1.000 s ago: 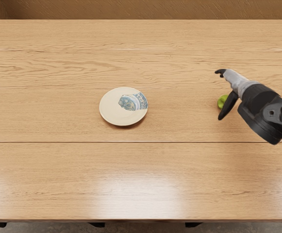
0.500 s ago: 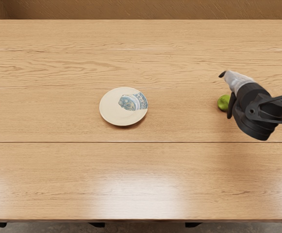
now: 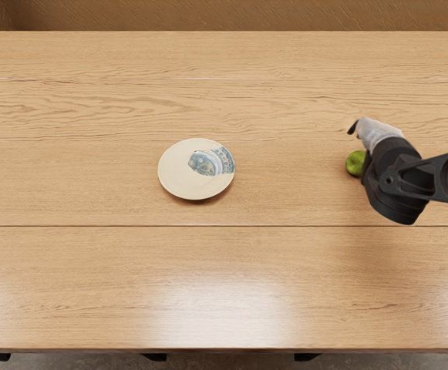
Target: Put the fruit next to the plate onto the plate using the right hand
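Observation:
A small green fruit (image 3: 354, 163) lies on the wooden table, far to the right of the plate. The round cream plate (image 3: 183, 177) with a blue pattern on its upper right part sits near the table's middle and holds nothing. My right hand (image 3: 368, 140) comes in from the right edge and sits directly against the fruit's right side, covering part of it. Its pale fingers (image 3: 370, 129) reach out above the fruit and are not closed round it. The dark wrist (image 3: 397, 181) hides the thumb side.
The table (image 3: 224, 270) is a broad wooden surface with a seam running across it below the plate. A brown wall strip shows along the top edge.
My right hand has moved left and lowered toward the fruit, and its wrist has turned so the dark thumb no longer shows. Fruit and plate have not moved.

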You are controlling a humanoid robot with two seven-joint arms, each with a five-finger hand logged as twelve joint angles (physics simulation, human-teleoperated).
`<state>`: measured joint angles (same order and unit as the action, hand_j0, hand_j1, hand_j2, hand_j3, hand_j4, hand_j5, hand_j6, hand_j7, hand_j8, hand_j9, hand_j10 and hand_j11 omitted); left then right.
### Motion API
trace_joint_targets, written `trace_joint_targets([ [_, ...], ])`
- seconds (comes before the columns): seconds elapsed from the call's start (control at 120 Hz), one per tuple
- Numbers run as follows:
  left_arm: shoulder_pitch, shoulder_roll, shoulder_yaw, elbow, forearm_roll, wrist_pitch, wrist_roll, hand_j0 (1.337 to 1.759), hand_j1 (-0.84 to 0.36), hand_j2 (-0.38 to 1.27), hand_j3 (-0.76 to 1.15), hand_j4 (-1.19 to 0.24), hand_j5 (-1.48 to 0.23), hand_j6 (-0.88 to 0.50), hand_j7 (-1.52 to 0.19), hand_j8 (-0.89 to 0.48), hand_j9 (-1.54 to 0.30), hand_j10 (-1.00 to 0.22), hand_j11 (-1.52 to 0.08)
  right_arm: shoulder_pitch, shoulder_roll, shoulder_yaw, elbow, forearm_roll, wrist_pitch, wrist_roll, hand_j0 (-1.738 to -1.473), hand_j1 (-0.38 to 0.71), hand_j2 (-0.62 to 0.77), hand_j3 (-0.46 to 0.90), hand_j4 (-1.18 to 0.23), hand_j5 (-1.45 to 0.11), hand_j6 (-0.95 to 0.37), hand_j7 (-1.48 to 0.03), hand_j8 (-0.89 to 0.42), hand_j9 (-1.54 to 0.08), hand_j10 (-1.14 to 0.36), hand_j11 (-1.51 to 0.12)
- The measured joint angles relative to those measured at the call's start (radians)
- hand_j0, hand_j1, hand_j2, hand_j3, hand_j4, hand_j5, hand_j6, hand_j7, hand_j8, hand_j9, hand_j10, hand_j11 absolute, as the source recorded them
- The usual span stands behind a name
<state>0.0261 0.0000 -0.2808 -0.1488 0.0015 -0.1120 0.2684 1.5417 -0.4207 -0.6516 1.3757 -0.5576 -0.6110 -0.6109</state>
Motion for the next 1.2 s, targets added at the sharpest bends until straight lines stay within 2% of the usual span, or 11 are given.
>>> trace_joint_targets([
  [0.308,0.000,0.000,0.000,0.000,0.000,0.000,0.000,1.658,0.34,0.00,0.00,-0.01,-0.01,-0.01,-0.01,-0.01,-0.01,-0.01,-0.01,-0.043,0.029,0.001,-0.038,-0.008,0.000,0.000,-1.658,0.05,-0.07,0.00,-0.34,-0.44,-0.34,-0.44,-0.34,-0.44,-0.34,-0.44],
  [0.433,0.000,0.000,0.000,0.000,0.000,0.000,0.000,1.658,0.34,0.00,0.00,-0.01,-0.01,-0.01,-0.01,-0.01,-0.01,-0.01,-0.01,-0.051,0.041,0.001,-0.044,-0.011,-0.002,0.000,-1.658,0.07,-0.07,0.00,-0.37,-0.45,-0.35,-0.46,-0.29,-0.46,-0.36,-0.46],
  [0.517,0.000,0.000,0.000,0.000,0.000,0.000,0.000,1.658,0.34,0.00,0.00,-0.01,-0.01,-0.01,-0.01,-0.01,-0.01,-0.01,-0.01,-0.053,0.044,0.001,-0.046,-0.013,-0.004,0.000,-1.657,0.09,-0.06,0.00,-0.41,-0.45,-0.34,-0.48,-0.28,-0.47,-0.39,-0.47],
  [0.575,0.000,0.000,0.000,0.000,0.000,0.000,0.000,1.658,0.34,0.00,0.00,-0.01,-0.01,-0.01,-0.01,-0.01,-0.01,-0.01,-0.01,-0.058,0.045,0.001,-0.047,-0.014,-0.005,0.000,-1.656,0.09,-0.06,0.00,-0.43,-0.45,-0.31,-0.49,-0.23,-0.47,-0.41,-0.47],
  [0.808,0.000,0.000,0.000,0.000,0.000,0.000,0.000,1.658,0.34,0.00,0.00,-0.01,-0.01,-0.01,-0.01,-0.01,-0.01,-0.01,-0.01,-0.069,0.047,0.004,-0.058,-0.014,-0.005,0.000,-1.655,0.14,-0.06,0.00,-0.49,-0.49,-0.28,-0.55,-0.23,-0.52,-0.46,-0.52],
  [1.067,0.000,0.000,0.000,0.000,0.000,0.000,0.000,1.658,0.34,0.00,0.00,-0.01,-0.01,-0.01,-0.01,-0.01,-0.01,-0.01,-0.01,-0.082,0.047,0.016,-0.060,-0.010,-0.004,-0.001,-1.656,0.24,-0.07,0.00,-0.57,-0.59,-0.42,-0.66,-0.40,-0.62,-0.59,-0.64],
  [1.2,0.000,0.000,0.000,0.000,0.000,0.000,0.000,1.658,0.34,0.00,0.00,-0.01,-0.01,-0.01,-0.01,-0.01,-0.01,-0.01,-0.01,-0.094,0.048,0.034,-0.060,-0.011,-0.006,-0.002,-1.652,0.24,-0.06,0.00,-0.62,-0.61,-0.40,-0.70,-0.38,-0.65,-0.57,-0.68],
])
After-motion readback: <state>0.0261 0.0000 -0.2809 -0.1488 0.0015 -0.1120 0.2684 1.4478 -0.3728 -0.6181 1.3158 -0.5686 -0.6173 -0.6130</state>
